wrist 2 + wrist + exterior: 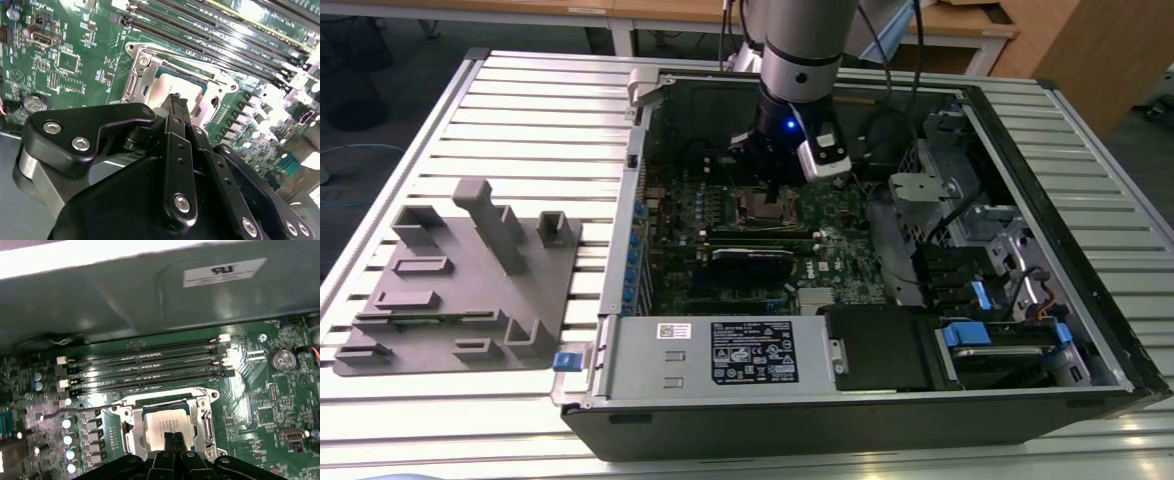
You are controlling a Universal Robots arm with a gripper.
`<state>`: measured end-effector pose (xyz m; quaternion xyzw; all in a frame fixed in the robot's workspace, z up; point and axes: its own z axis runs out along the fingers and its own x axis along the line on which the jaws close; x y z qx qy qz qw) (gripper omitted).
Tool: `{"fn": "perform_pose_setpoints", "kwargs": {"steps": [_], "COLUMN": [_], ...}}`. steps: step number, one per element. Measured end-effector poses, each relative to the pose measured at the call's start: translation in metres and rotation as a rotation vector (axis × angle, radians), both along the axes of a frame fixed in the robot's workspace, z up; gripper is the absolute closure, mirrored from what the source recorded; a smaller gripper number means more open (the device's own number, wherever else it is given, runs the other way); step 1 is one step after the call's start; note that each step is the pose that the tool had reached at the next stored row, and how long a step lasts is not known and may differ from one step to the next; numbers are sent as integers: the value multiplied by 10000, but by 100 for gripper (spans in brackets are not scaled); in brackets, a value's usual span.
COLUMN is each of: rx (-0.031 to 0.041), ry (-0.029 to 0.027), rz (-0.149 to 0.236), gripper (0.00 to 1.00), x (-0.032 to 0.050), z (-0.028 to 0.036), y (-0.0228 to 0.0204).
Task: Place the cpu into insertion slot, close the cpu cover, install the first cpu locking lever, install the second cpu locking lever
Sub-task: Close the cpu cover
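I see the cpu (167, 421) seated in the insertion slot (767, 206) on the green motherboard (250, 390), with the cpu cover (206, 412) lying flat around it. My claw (173, 437) hangs just over the chip, fingers pressed together, gripping nothing. In the exterior view, a grey fixture (454, 275) sits on the slatted tabletop (534, 100) at 9 o'clock from the open computer case (854, 420).

The arm (797, 60) was a silver-grey tube with a black wrist and a blue light (790, 126). The tool (176, 102) was black with silver screws (181, 202).
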<state>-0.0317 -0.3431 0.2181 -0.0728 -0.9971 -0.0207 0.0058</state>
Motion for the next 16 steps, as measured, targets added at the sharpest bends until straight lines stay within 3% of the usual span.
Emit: {"fn": "perform_pose_setpoints", "kwargs": {"steps": [1,5,6,16], "rx": [0,2,1,-7], "ry": [-39,-370,-392,-392], "rz": [42,121,124,126], "gripper": [89,89,89,89], "x": [0,-7,-13,-192], "z": [-2,-13,-16,-35], "y": [0,1,0,0]}}
